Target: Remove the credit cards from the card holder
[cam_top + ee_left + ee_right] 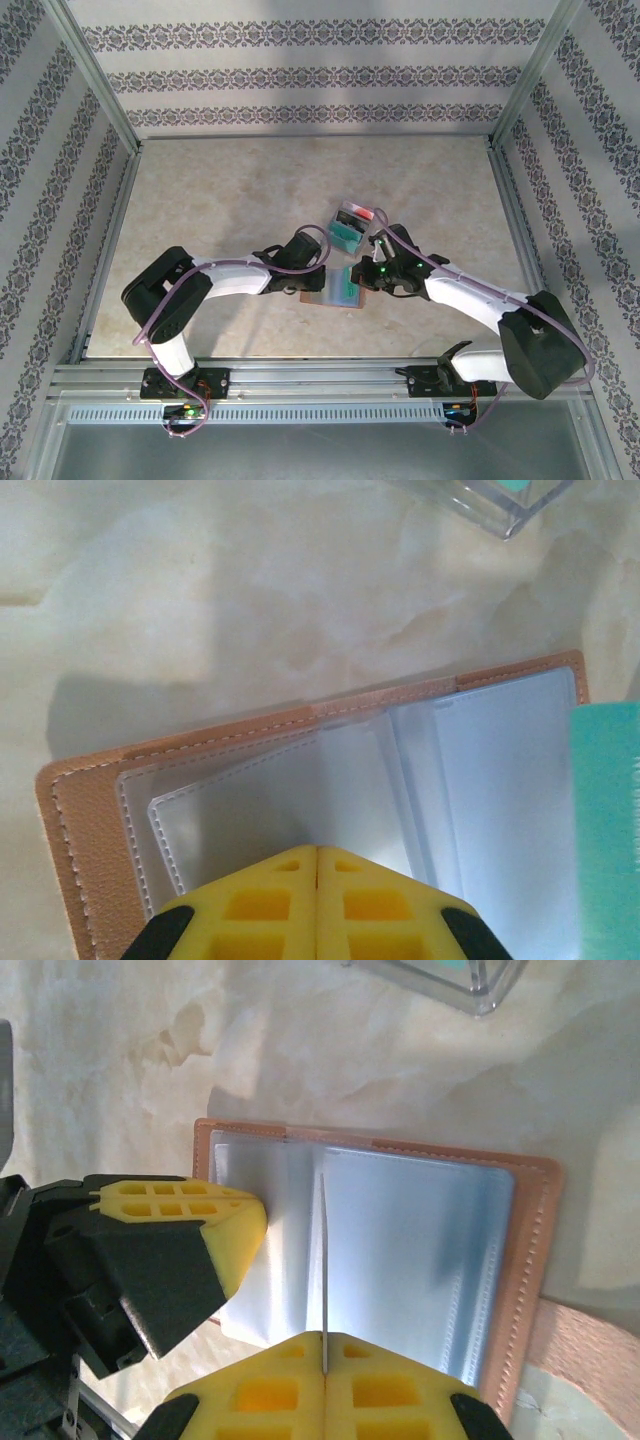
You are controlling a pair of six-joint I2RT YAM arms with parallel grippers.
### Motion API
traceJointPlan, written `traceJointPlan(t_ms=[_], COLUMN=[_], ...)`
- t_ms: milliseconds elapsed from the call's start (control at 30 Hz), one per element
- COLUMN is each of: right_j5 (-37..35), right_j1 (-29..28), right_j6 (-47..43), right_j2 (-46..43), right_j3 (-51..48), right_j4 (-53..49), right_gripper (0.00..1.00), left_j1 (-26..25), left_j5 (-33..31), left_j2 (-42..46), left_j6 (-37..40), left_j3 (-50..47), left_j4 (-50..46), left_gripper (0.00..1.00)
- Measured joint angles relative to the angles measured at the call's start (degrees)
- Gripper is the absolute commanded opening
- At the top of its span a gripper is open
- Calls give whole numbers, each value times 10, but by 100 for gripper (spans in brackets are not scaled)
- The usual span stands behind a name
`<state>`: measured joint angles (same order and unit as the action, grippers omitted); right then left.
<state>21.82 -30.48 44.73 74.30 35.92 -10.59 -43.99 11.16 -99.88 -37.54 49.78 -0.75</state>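
Right gripper [325, 1352]: clamps a thin teal card [608, 820] between closed yellow pads, held upright and edge-on over the open card holder [530, 1260].
Left gripper [317, 865]: clenched, pads pressed together, tips down on the clear sleeves of the card holder's left half.
Card holder: lies open and flat on the marbled table [200, 580], between the two arms.
Clear tray [352, 226]: stands just beyond the card holder; holds teal, red and dark cards [346, 238].

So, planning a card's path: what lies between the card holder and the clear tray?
Just bare tabletop lies between the card holder and the clear tray, as the right wrist view shows.
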Motion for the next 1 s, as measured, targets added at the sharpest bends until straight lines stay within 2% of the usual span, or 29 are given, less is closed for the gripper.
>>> traceJointPlan(t_ms=[267, 433, 633, 900, 1000], right_j5=[-20, -42, -66, -80, -85], right_j1=[12, 22, 26, 26, 26], right_j6=[-78, -146, -240, -378, -420], right_j2=[-22, -15, 34, 123, 157], right_j3=[73, 141, 226, 341, 375], right_j4=[-70, -117, -173, -230, -244], right_gripper=[4, 3, 2, 2, 2], left_j1=[9, 14, 14, 16, 20], left_j5=[-19, -30, -52, -110, -145], left_j2=[29, 45, 81, 191, 229], left_j6=[22, 42, 60, 54, 45], left_j3=[-29, -39, -39, -50, -68], left_j4=[-3, -18, -40, -62, -75], left_gripper=[6, 15, 44, 100, 99])
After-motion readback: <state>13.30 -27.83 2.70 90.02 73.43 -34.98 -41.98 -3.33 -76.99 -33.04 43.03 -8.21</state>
